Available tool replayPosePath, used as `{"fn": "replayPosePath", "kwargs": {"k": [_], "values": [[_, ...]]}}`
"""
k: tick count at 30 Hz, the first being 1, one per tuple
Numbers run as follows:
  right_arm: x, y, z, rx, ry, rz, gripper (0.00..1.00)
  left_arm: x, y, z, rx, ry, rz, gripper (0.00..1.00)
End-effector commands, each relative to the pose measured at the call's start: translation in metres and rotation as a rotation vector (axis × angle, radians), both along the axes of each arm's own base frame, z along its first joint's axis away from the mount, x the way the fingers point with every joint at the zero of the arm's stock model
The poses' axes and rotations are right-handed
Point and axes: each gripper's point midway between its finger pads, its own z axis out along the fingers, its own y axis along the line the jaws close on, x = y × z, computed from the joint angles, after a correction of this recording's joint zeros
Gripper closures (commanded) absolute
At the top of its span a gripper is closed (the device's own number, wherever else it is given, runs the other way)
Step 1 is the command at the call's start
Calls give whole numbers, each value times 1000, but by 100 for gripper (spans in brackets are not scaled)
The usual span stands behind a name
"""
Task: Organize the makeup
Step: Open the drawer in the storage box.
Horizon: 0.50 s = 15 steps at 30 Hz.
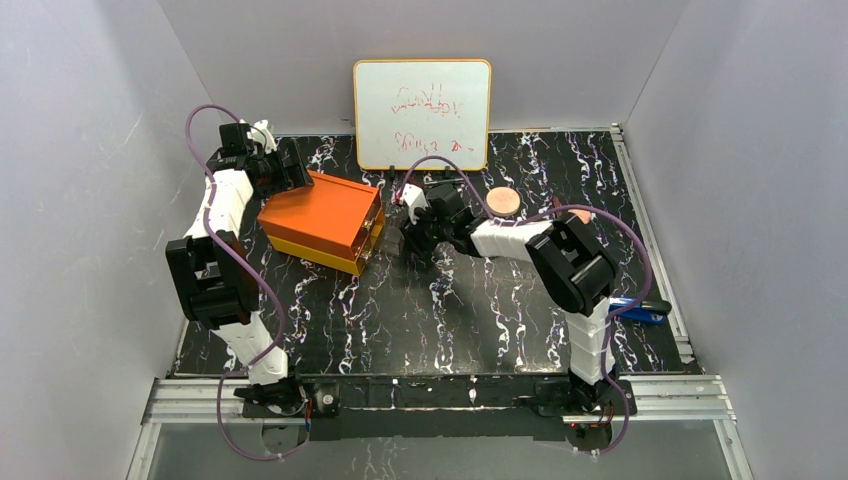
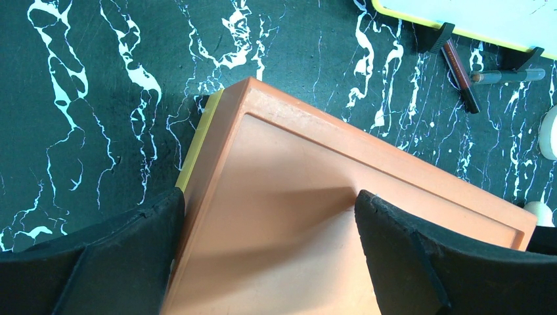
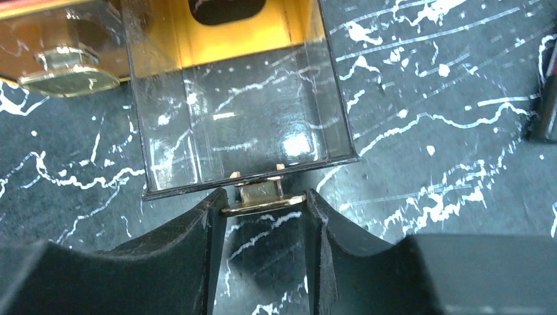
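**Top view.** A black, white-veined marbled table (image 1: 450, 310) carries an orange rectangular box (image 1: 320, 215) at left centre. A yellow-framed whiteboard (image 1: 422, 113) stands at the far edge. The left gripper (image 1: 290, 168) sits at the box's far-left end, and the right gripper (image 1: 415, 240) is low at the box's right face. The flat round peach disc (image 1: 503, 202) lies on the table near the whiteboard's right corner, just right of the right wrist. A tan egg-shaped sponge (image 1: 581, 213) shows farther right, partly hidden behind the right arm. A blue stapler-like object (image 1: 640, 310) lies near the table's right edge. **Left wrist view.** The left gripper is released, its jaws spread wide. One finger is just beside the box's yellow-trimmed side and the other is above the recessed top; whether either touches cannot be told. Two thin dark pencil-like sticks (image 2: 460, 65) lie on the table by the whiteboard's feet, apart from the box. **Right wrist view.** A clear plastic drawer (image 3: 243, 118) stands pulled out of the box toward the camera. The right gripper is clenched on the drawer's gold handle (image 3: 263, 195), with a finger pressed against each end of the handle plate. A second gold handle (image 3: 62, 72) shows on the neighbouring drawer at upper left.
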Motion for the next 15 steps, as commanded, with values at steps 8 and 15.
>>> {"fn": "replayPosePath", "kwargs": {"k": [8,15], "values": [[13,-55,9,-152,-37,-168,28,-45,-6,-38,38,212,-33,4],[33,-92,125,-7,-168,-281,16,-41,-6,-40,31,214,-38,4]]}}
